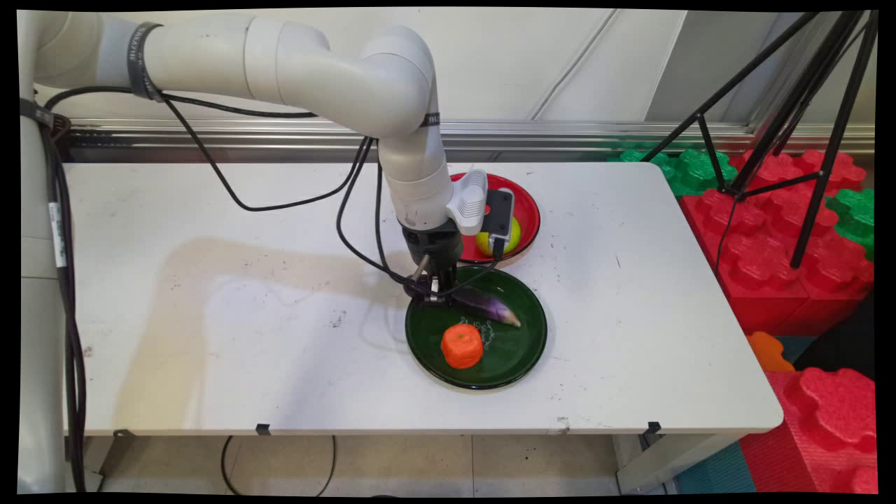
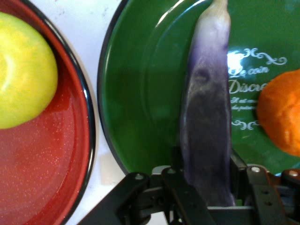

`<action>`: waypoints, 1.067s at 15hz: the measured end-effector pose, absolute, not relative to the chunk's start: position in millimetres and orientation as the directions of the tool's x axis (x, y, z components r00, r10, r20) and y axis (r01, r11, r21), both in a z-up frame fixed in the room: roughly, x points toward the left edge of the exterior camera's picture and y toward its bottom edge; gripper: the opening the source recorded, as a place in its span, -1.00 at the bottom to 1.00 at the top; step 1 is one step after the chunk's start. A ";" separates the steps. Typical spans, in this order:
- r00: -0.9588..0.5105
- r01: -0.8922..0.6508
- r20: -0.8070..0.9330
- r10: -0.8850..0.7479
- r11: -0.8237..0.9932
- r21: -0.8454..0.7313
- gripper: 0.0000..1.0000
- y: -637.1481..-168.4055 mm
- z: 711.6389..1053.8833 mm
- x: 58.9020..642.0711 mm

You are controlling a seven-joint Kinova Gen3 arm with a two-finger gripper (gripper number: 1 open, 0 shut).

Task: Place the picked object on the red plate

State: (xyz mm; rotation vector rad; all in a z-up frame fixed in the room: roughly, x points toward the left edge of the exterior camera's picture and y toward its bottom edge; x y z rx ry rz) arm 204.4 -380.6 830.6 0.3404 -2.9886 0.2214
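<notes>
The gripper is lowered over the rear left part of the green plate and is clenched on the thick end of the purple eggplant, one finger on each side of it. In the hand view the eggplant rises from between the fingers and extends straight away from the gripper across the green plate, its pale tapered tip pointing toward the top edge. In the main view the eggplant lies at a low angle over the plate, running from the gripper toward the plate's right side; whether its tip touches the plate surface cannot be determined. The orange object, a ribbed round piece resembling a tangerine, stands on the same plate, nearer the camera than the gripper and just beside the eggplant, apart from it; in the hand view it appears at the right edge, next to white lettering printed on the plate. The red plate sits behind the gripper, close to the green plate but with a strip of white table between them. A yellow-green ball-shaped fruit rests on the red plate, partly hidden behind the wrist-mounted camera housing in the main view and visible at the left in the hand view.
</notes>
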 end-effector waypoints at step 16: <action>-0.867 -0.489 0.310 -0.390 0.786 -0.379 -1.00 -357.6 984.9 238.0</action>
